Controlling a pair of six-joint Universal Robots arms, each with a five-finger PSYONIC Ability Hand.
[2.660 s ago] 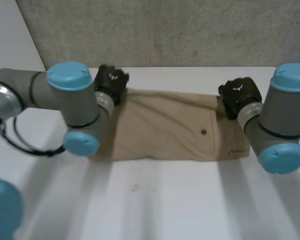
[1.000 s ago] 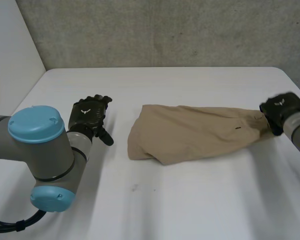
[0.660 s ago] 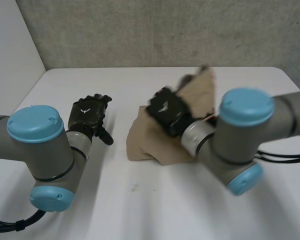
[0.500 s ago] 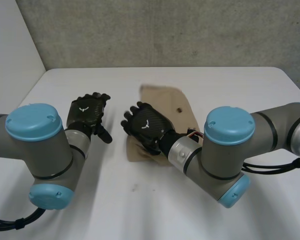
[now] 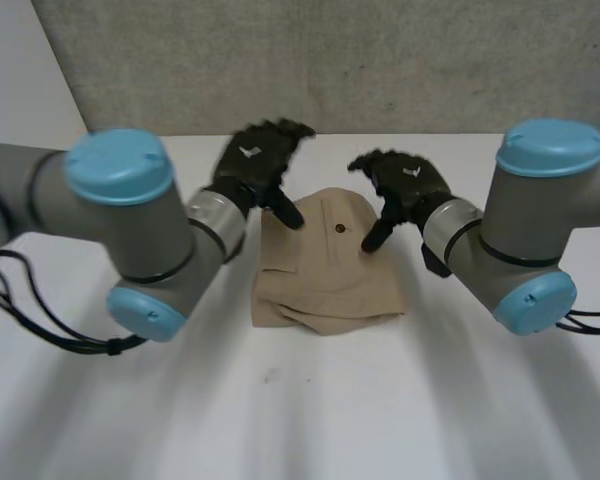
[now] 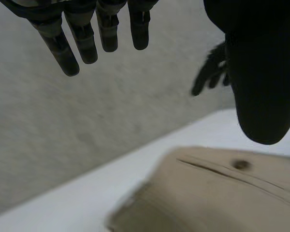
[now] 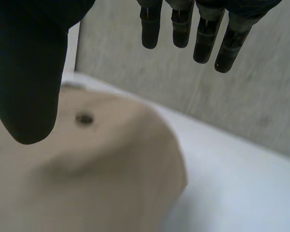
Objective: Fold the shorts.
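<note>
Head view check: with left hand (image 5: 258, 168) and right hand (image 5: 400, 190) above the folded shorts (image 5: 325, 265), fingers straight and empty, lower both together, press flat, smooth the bulging far edge onto counter (image 5: 300, 400).

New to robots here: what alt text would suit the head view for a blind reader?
Tan shorts lie folded in a compact bundle on a white table. The robot's left hand and right hand are open at its far edge, holding nothing.
</note>
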